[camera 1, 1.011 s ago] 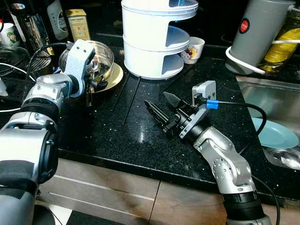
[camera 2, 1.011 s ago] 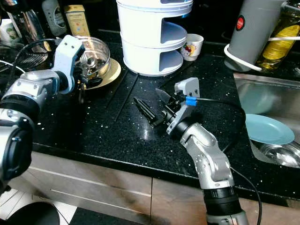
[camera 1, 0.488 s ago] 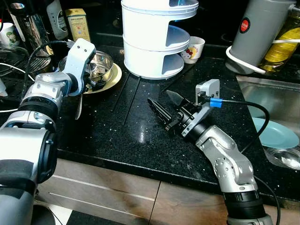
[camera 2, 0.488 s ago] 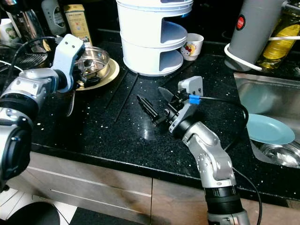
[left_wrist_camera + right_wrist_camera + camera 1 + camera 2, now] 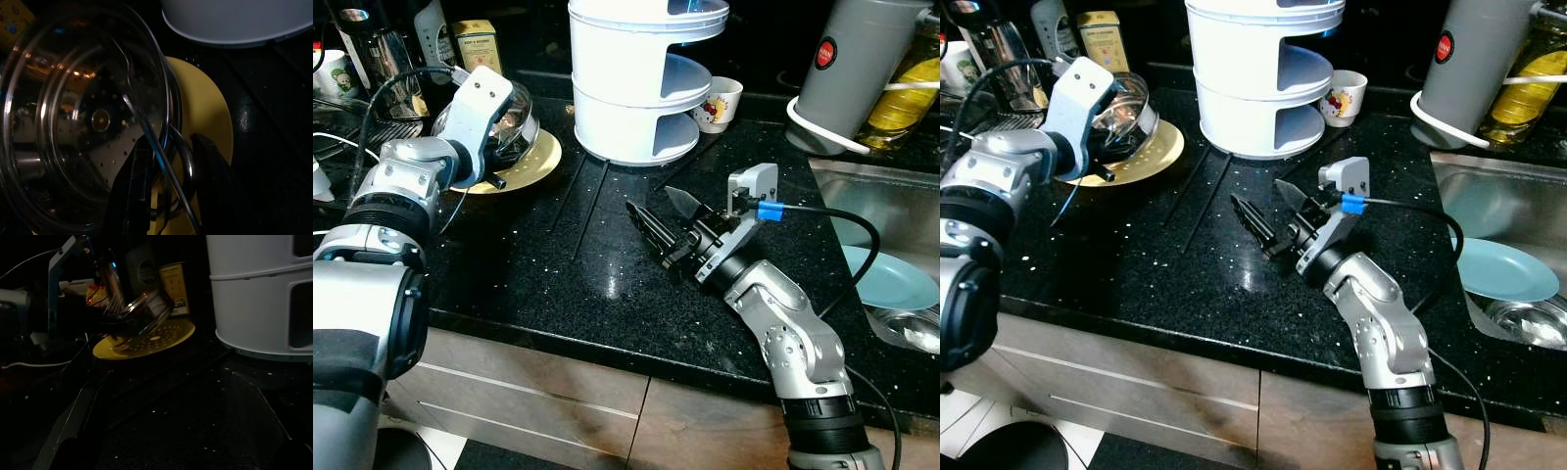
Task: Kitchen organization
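Note:
My left gripper (image 5: pixel 168 147) is shut on the rim of a steel bowl (image 5: pixel 514 122) with small holes in its base. The bowl is lifted and tipped on its side above a yellow perforated plate (image 5: pixel 527 162) at the counter's back left. A thin metal handle (image 5: pixel 161 156) runs down between the fingers (image 5: pixel 134 171). My right gripper (image 5: pixel 651 204) hovers low over the middle of the black counter, open and holding nothing, pointing towards the bowl (image 5: pixel 139 313) and plate (image 5: pixel 146 340).
A white tiered rack (image 5: pixel 641 78) stands behind the middle of the counter, with a small printed cup (image 5: pixel 717 103) beside it. At the right are a grey jug (image 5: pixel 857 69), an oil bottle (image 5: pixel 906 83) and a sink holding a blue plate (image 5: pixel 886 279). A yellow tin (image 5: pixel 475 49) stands at the back left.
The left gripper has raised the steel bowl off the yellow plate and tipped it on its side. The right gripper has drifted slightly to the right, still open.

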Controlling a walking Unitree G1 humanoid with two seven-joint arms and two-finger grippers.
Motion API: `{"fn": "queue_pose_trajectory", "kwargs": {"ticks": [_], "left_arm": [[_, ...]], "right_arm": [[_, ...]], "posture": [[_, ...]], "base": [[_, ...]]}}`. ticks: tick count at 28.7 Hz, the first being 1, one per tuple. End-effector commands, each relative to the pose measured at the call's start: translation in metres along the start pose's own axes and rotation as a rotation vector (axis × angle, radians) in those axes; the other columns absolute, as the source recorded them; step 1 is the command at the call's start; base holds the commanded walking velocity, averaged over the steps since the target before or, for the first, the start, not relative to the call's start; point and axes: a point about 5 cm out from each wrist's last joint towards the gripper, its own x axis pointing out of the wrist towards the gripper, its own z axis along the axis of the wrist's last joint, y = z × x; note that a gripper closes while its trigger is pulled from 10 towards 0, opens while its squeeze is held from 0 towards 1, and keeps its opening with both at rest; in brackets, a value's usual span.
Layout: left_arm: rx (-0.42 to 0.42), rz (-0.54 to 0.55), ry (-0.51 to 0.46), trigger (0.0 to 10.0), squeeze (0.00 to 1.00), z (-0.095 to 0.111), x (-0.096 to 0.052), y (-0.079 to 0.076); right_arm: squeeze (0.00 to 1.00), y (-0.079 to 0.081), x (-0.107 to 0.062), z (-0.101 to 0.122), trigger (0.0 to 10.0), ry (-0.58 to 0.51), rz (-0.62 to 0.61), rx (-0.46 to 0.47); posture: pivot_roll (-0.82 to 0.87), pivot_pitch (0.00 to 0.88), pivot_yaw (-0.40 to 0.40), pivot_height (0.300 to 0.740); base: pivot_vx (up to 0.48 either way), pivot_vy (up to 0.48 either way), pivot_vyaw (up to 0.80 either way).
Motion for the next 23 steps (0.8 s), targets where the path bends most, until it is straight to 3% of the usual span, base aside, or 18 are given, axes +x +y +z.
{"fn": "queue_pose_trajectory", "kwargs": {"ticks": [1,17,23], "left_arm": [[-0.047,-0.042,0.084,0.0,0.00,-0.021,0.001,-0.005],[-0.017,-0.130,0.010,0.0,0.00,0.011,-0.005,0.000],[-0.135,-0.291,-0.158,0.0,0.00,0.050,-0.012,-0.003]], "right_arm": [[0.00,-0.002,0.000,-0.001,10.0,0.000,-0.012,0.023],[0.00,-0.003,-0.001,0.000,10.0,-0.015,-0.026,0.049],[0.00,-0.004,0.000,0.002,10.0,-0.028,-0.028,0.063]], "posture": [[0.04,0.262,0.000,0.740],[0.04,0.254,0.004,0.740],[0.05,0.241,0.002,0.740]], "base": [[0.000,0.000,0.00],[0.000,0.000,0.00],[0.000,0.000,0.00]]}}
